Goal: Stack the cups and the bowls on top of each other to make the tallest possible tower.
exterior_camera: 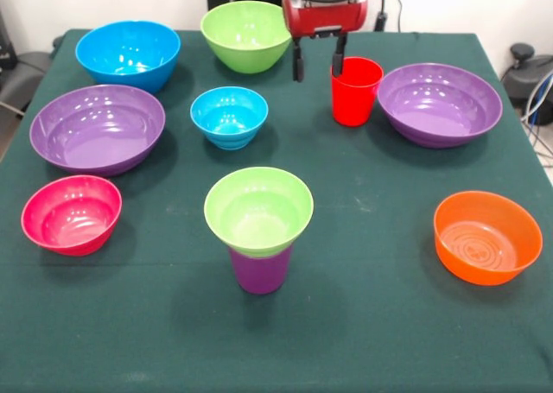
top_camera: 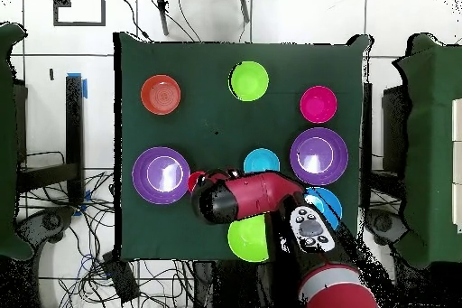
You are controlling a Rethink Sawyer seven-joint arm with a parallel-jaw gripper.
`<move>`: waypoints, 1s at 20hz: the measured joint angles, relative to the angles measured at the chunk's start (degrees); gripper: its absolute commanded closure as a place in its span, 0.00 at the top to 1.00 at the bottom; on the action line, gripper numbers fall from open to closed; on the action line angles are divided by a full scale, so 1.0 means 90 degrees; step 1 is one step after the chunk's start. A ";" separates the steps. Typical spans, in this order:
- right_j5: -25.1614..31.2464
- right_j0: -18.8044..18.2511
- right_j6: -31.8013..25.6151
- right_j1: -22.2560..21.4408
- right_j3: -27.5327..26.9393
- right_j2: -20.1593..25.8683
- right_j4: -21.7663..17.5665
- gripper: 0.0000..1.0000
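Fingers [exterior_camera: 340,54] of the tool [exterior_camera: 318,61] hang spread apart at the far side of the desk [exterior_camera: 380,324], one of them dipping at the rim of the red cup [exterior_camera: 354,91] and the other standing clear to its side, so the tool grips nothing. Nearer the camera a small green bowl [exterior_camera: 258,210] sits in the mouth of the purple cup [exterior_camera: 260,270], making a short tower. Around it lie the small blue bowl [exterior_camera: 229,117], two purple bowls [exterior_camera: 97,127], a pink bowl [exterior_camera: 72,213], an orange bowl [exterior_camera: 487,237], a big blue bowl [exterior_camera: 128,54] and a big green bowl [exterior_camera: 246,34].
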 measured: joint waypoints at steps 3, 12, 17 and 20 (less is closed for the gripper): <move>-0.0036 -0.0001 0.0000 0.0035 0.0002 -0.0062 0.0000 1.00; -0.0187 0.0041 0.0000 0.0210 0.0031 -0.0209 0.0000 1.00; -0.0363 0.0125 0.0000 0.0208 0.0045 -0.0278 0.0001 1.00; -0.0477 0.0185 0.0000 0.0204 0.0065 -0.0343 0.0002 1.00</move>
